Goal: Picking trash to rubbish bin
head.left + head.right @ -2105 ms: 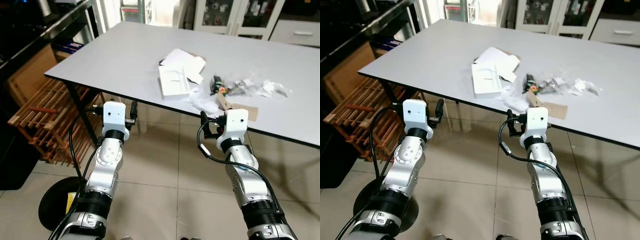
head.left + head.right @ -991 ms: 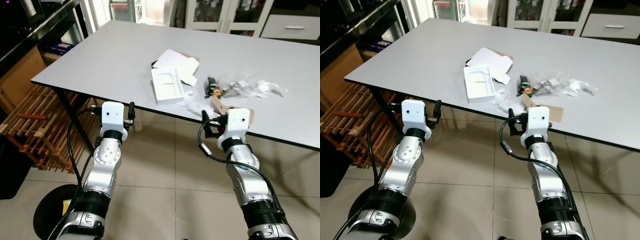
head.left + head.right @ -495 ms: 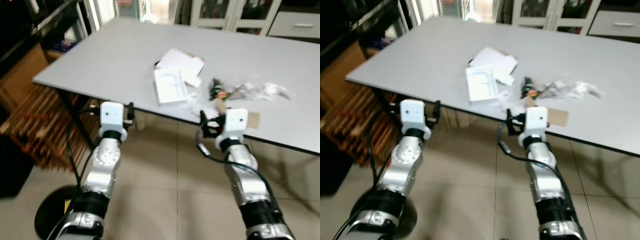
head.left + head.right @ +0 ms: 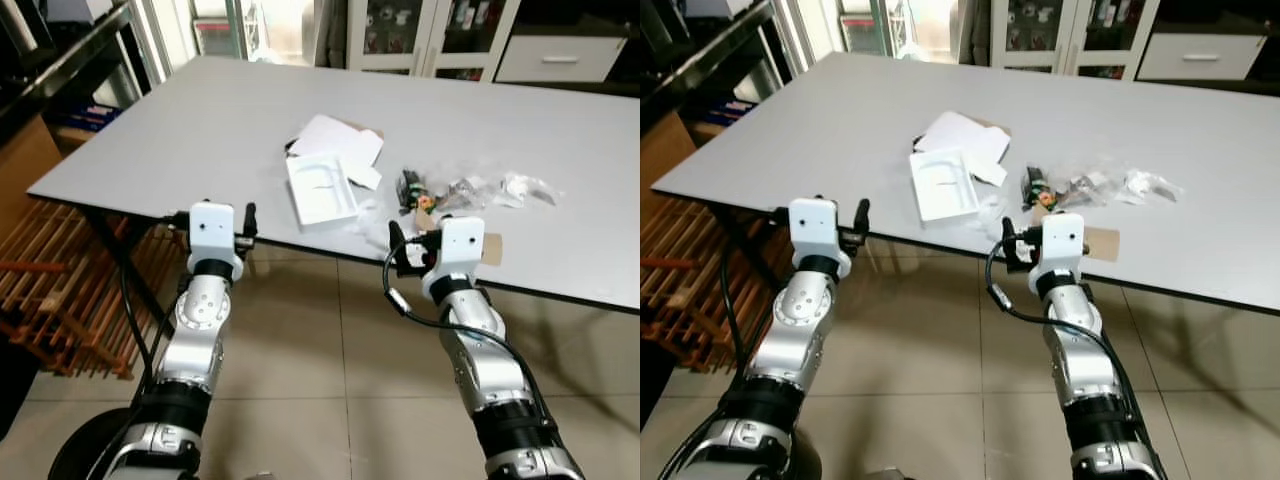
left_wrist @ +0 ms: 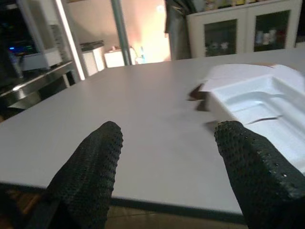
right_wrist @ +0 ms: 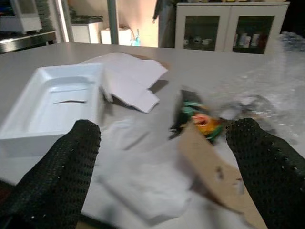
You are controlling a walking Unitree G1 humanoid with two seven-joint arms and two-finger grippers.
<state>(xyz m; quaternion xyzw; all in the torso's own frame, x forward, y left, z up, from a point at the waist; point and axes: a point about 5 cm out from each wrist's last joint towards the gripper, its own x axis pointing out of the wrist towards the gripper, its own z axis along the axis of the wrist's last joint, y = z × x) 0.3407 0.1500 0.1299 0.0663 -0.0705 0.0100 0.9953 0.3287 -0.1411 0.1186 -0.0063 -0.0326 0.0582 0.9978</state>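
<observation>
Right gripper (image 6: 164, 183): raised at the near edge of the table, fingers spread apart, empty; it faces the litter pile, with a crumpled tissue and a cardboard strip lying between the two fingers in the wrist view.
Left gripper (image 5: 167, 176): raised at the near edge of the table, well to the left of the litter; fingers spread apart, empty; bare tabletop ahead of it, the tray off to one side.
Table (image 4: 180, 130): large grey top on dark legs, standing on a tiled floor; all the litter lies near its front edge.
Wooden rack (image 4: 60, 300): slatted, on the floor under and beside the table's left end.
Cabinets (image 4: 430, 25): white, glass-fronted, behind the table's far side.
Paper sheet (image 4: 335, 138): white, folded, just behind the tray and touching it.
Tray (image 4: 320, 188): white, shallow, open side up, at the left of the litter pile.
Plastic wrap (image 4: 500, 188): clear and crumpled, at the right of the pile.
Cardboard strip (image 6: 214, 179): brown, flat, at the table's front edge just beside the right wrist.
Tissue (image 6: 138, 183): white, crumpled, between the tray and the cardboard strip.
Wrapper (image 4: 415, 190): small, dark green with orange, between the tray and the plastic wrap.
</observation>
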